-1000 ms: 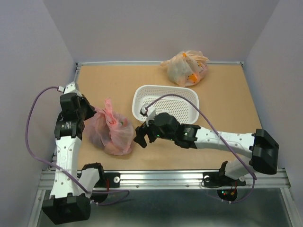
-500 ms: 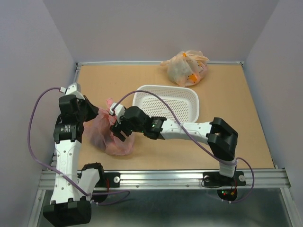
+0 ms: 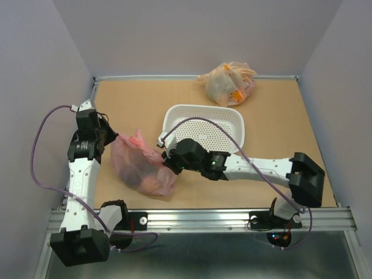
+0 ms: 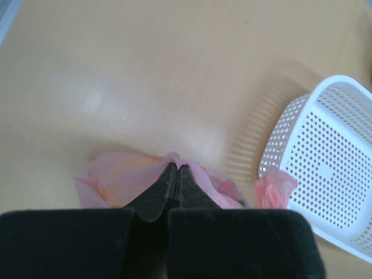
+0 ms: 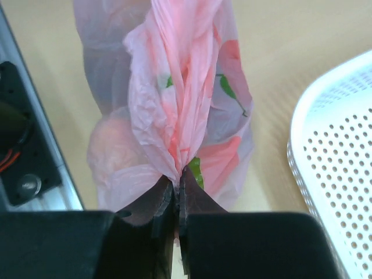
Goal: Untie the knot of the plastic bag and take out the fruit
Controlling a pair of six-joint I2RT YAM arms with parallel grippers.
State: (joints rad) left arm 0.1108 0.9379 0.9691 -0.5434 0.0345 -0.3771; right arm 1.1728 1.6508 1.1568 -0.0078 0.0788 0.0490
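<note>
- The pink plastic bag point(image 3: 138, 167) lies on the table point(image 3: 290, 128), toward its near left part, at about 8 o'clock from the white perforated basket point(image 3: 204, 106) in the top view, and just beside it.
- The bag is stretched between the two grippers, from 10 o'clock down to 4 o'clock.
- The twisted neck point(image 5: 185, 104) of the bag is gathered into a wrinkled pink rope. I cannot pick out the knot itself for sure.
- A loose pink handle end point(image 4: 274, 185) stands up close to the basket wall.
- The fruit point(image 3: 153, 185) is inside the bag and shows only through the plastic: a round orange-pink shape and a small green piece point(image 5: 195, 167). The kinds cannot be told.
- The right gripper point(image 3: 167, 160) is at the 3 o'clock side of the bag. Its jaws are pressed together on the twisted neck, as the right wrist view shows point(image 5: 179, 181).
- The left gripper point(image 3: 111, 138) is at the 10 o'clock corner of the bag. Its jaws are closed too, pinching a fold of the pink plastic point(image 4: 176, 174).
- An orange-beige bag point(image 3: 228, 83) with fruit sits at the far edge of the table, at about 1 o'clock from the basket and close beside it.
</note>
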